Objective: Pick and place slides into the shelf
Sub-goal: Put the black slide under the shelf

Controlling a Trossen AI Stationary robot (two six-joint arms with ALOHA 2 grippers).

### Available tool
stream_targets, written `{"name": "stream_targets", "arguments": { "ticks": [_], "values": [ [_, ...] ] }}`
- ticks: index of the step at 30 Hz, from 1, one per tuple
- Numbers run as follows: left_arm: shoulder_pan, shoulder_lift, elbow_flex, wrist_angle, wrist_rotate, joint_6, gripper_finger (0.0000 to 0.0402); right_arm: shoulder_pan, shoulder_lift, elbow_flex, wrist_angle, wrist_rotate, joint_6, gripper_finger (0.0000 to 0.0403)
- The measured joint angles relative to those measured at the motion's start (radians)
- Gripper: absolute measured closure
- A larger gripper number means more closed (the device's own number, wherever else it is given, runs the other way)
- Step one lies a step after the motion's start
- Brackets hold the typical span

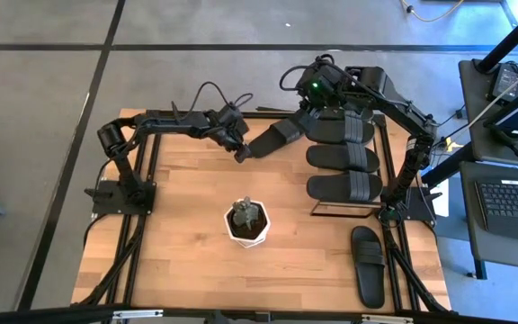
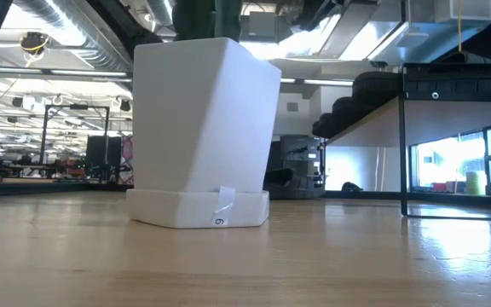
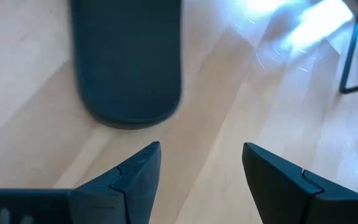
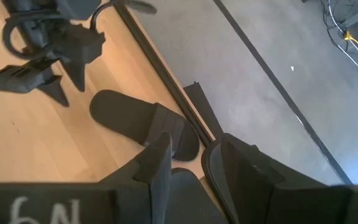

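Slides are the job, and the shelf [image 1: 378, 135] is the landmark. On the near side of the shelf, one slide [image 1: 368, 264] lies flat on the table [image 1: 187, 261], untouched. Left of the shelf, nearer the middle, stands a white faceted pot [image 1: 247, 223] with a small plant. On the shelf's wooden top three slides sit side by side [image 1: 344, 158]. At its far left corner another slide [image 1: 275, 138] lies on the table; the left gripper [image 1: 239, 153] hangs just beside its end, fingers apart and empty. The right gripper [image 1: 317, 101] hovers over the shelf's far edge; whether it grips anything I cannot tell. To grasp well, I would centre the left fingers across the slide's sole edge before closing. Slides look matte, rubbery, oval-soled.
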Motion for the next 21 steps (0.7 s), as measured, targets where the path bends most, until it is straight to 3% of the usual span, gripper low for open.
{"name": "stream_targets", "arguments": {
  "ticks": [8, 14, 21],
  "values": [
    [-0.059, 0.001, 0.0, 0.03, -0.022, -0.004, 0.0184, 0.0, 0.0, 0.0, -0.003, 0.0, 0.001, 0.0263],
    [-0.074, 0.024, 0.001, 0.062, -0.181, -0.003, 0.0184, 0.0, 0.0, 0.0, -0.002, 0.0, 0.005, 0.0263],
    [-0.044, 0.026, 0.0, 0.052, -0.229, 0.02, 0.0184, 0.0, 0.0, 0.0, 0.003, 0.0, 0.007, 0.0263]
  ]
}}
